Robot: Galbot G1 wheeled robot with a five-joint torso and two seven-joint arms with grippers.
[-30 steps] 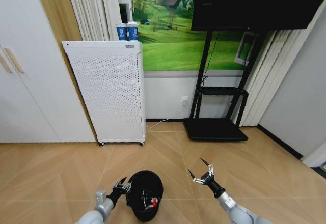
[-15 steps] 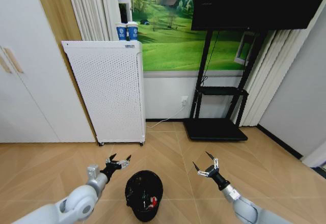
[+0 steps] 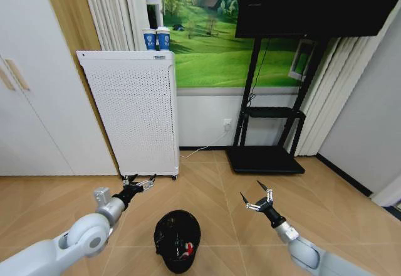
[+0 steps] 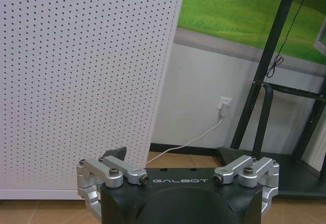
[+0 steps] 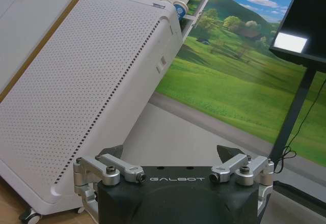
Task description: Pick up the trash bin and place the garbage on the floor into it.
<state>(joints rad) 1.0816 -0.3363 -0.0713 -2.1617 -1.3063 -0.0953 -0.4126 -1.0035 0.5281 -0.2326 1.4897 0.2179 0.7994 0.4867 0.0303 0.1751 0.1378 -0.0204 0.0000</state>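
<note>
Two grippers idle, jaws spread, empty: left gripper (image 3: 139, 183) near white cabinet (image 3: 128, 110), right gripper (image 3: 258, 201) over floor. Trash bin (image 3: 177, 240) stands between us, red litter (image 3: 187, 248) inside. We judge task nearly done.

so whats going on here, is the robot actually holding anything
No. The trash bin stands on the wooden floor between the two arms, with a red and white piece of garbage showing inside it. The left gripper is open and raised beside the bin, near the foot of the white perforated cabinet. The right gripper is open too, in the air on the bin's other side. Neither touches the bin.
</note>
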